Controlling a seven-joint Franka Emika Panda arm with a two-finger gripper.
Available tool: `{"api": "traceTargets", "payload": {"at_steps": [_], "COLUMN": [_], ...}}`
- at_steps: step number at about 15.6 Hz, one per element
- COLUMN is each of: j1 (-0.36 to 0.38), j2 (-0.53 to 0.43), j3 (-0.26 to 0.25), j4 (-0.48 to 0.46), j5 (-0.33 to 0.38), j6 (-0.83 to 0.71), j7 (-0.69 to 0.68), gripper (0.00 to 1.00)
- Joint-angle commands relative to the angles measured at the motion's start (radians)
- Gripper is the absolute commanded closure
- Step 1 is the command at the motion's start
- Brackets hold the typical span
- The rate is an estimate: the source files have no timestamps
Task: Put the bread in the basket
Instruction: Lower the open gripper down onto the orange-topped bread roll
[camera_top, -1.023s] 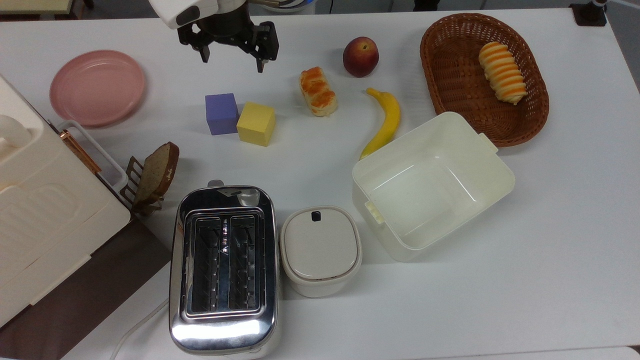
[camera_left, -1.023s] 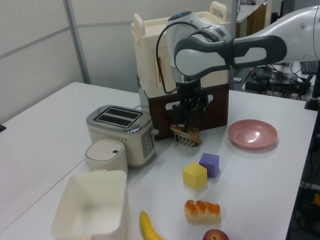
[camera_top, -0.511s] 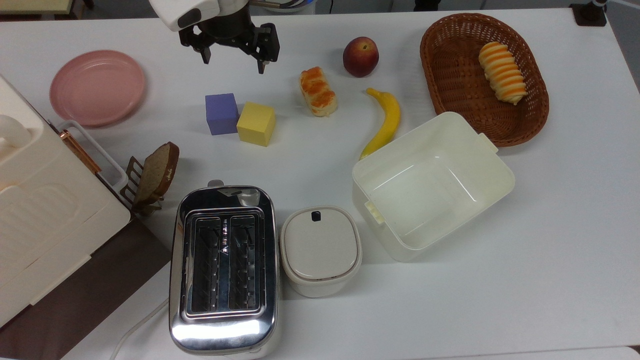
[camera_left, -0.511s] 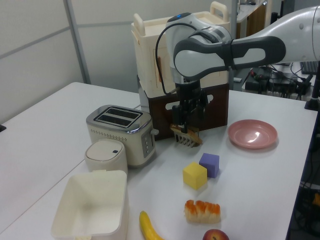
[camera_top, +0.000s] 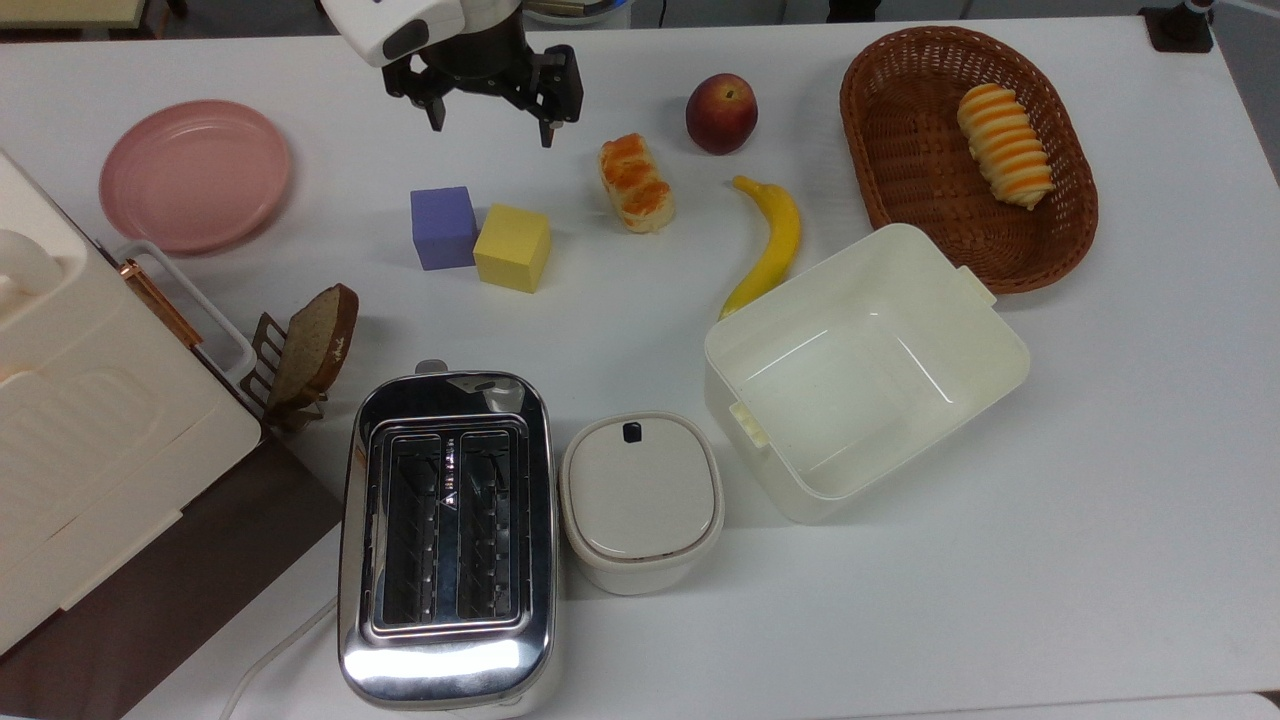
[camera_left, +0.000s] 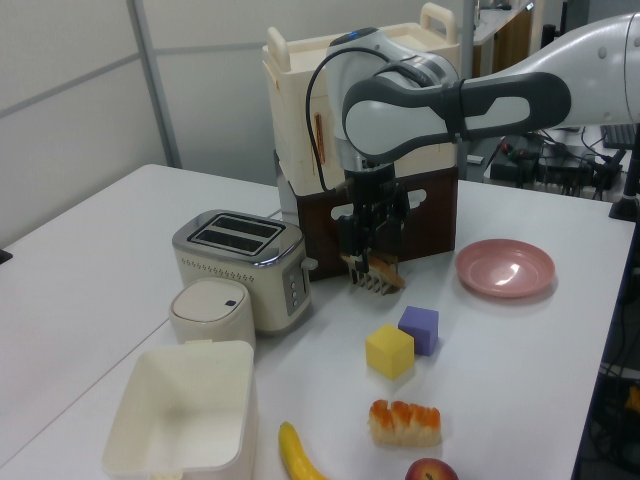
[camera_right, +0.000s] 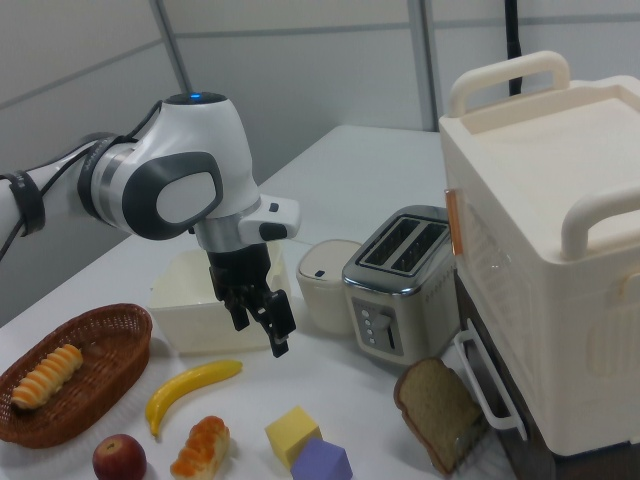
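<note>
1. Two fingers of the tool (camera_top: 490, 112) stood wide apart with nothing between them; we saw it hanging above the counter (camera_top: 640, 640), to the top view's left of the bread (camera_top: 636, 184) and clear of it.
2. We found the bread lying on the counter — glazed side up — between the yellow cube (camera_top: 512, 248) and the banana (camera_top: 767, 243), with the peach (camera_top: 721, 112) near it.
3. We saw the basket (camera_top: 905, 190) well apart from the bread, at the top view's right, holding a striped roll (camera_top: 1005, 144).
4. Beside the basket sat the cream tub (camera_top: 985, 350), open; the banana's tip lay just beside its wall.
5. We noted the purple cube (camera_top: 442, 227) touching the yellow one, and the pink plate (camera_top: 195, 175) at the top view's left.
6. In the right view we saw the tool (camera_right: 262, 322) above the counter, in front of the tub (camera_right: 180, 310), with the toaster (camera_right: 400, 280) and the toast slice (camera_right: 437, 410) to the right view's right.
</note>
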Motion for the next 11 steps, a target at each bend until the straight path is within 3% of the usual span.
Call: {"api": "traceTargets", "payload": {"at_steps": [1, 11], "j1": [0.008, 0.028], "j2": [0.002, 0.02], "j3": [-0.002, 0.001], "j4": [0.013, -0.013], "j5": [0.019, 0.028], "j6": [-0.045, -0.049], "j7": [-0.004, -0.015], "gripper": [0.0, 0.0]}}
